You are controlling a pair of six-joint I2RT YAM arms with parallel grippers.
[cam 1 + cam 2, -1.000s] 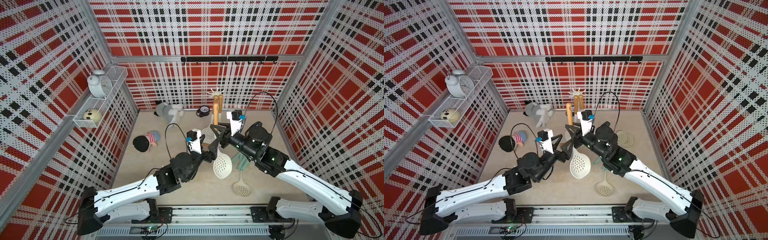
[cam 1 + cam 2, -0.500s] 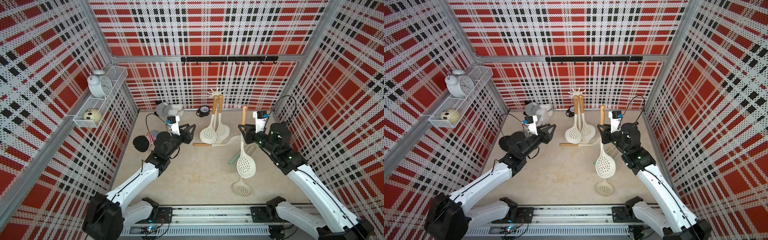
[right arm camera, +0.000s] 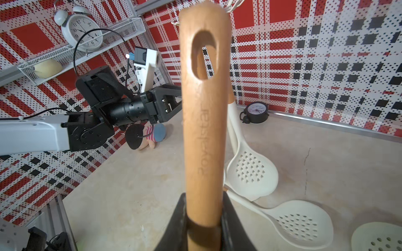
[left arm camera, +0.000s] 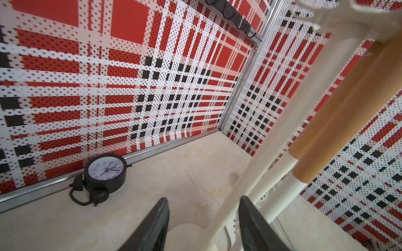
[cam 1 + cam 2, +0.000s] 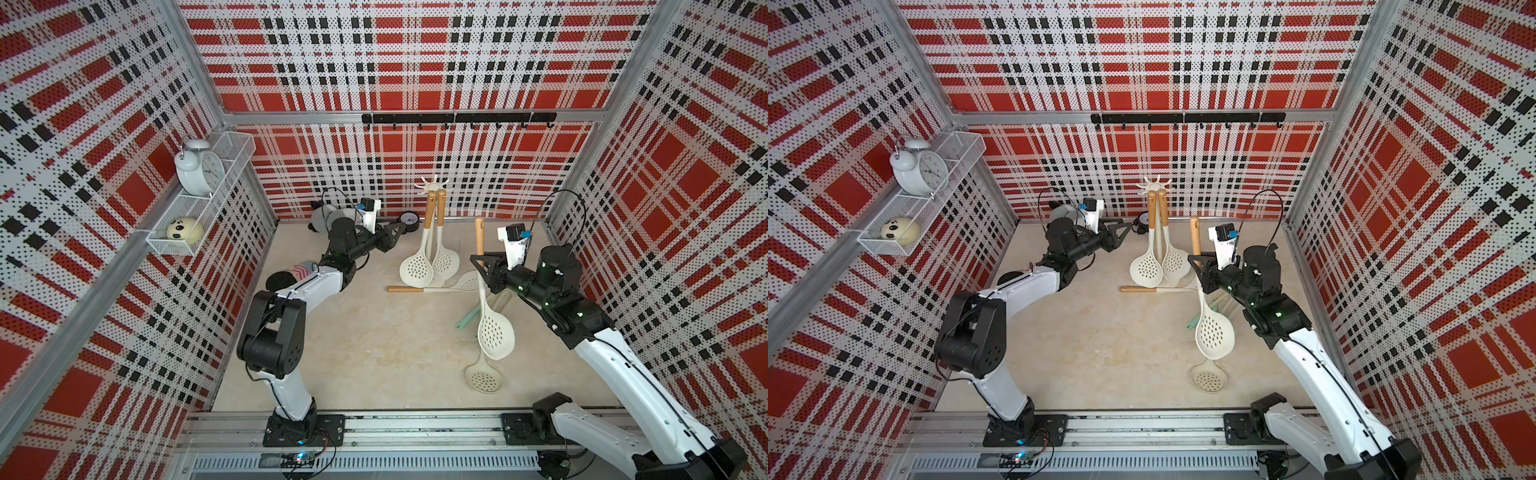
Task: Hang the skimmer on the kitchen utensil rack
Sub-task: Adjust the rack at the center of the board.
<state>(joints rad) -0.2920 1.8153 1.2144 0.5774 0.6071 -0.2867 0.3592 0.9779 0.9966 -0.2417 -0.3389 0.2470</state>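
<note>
Right wrist: right pincer [image 3: 204,219] clamps skimmer [image 3: 203,134] upright (arm [image 5: 615,357] angled up).

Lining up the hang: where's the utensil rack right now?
In both top views the kitchen utensil rack stands centrally by the back wall, two skimmers hanging on it and the black clock just to its left.

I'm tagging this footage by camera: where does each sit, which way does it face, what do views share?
Top views: high above the arms' bases, looking down and forward; left arm, right arm, left pincer and right pincer show.
Left wrist: behind the open left pincer, facing the kitchen utensil rack and black clock; only its fingers show.
Right wrist: behind the right pincer, looking along the gripped skimmer; its fingers and the left arm show.
Shared: all four show rack and clock.
</note>
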